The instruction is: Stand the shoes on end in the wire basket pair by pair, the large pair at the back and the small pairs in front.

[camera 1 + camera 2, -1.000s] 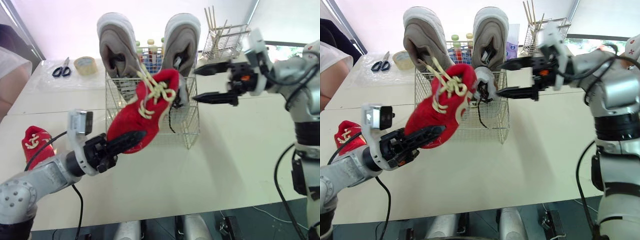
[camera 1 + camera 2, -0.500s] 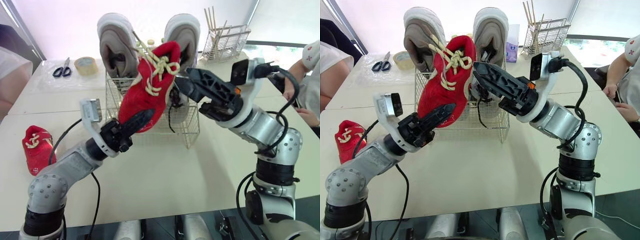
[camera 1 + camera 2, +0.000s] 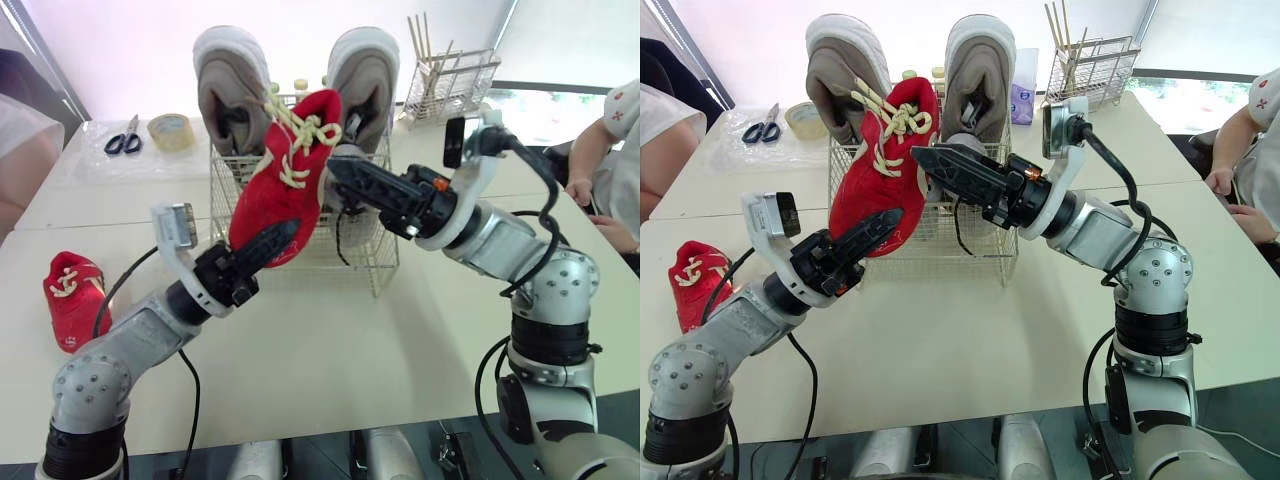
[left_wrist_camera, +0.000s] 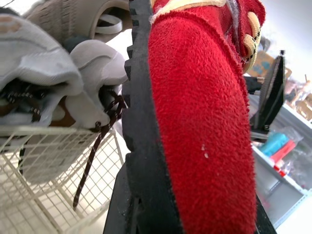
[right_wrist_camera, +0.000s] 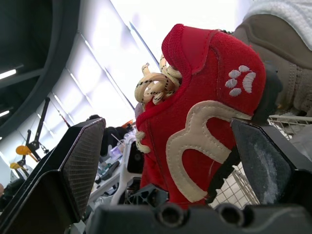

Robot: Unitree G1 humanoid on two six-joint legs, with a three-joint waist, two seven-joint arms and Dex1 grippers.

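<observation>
Shoe (image 3: 285, 185) clamped in left gripper (image 3: 272, 240); right gripper (image 3: 932, 168) gapes just beside it.

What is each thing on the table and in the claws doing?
Left claw, shut on red shoe.
Red shoe, in the air, heel up.
Right claw, open, one finger each side of that shoe.
Big shoes, on end at the basket's back.
Basket, upright on the table.
Second red shoe, lying on the table.
Scissors, shut.

Lab or office (white worktables (image 3: 400, 335))
</observation>
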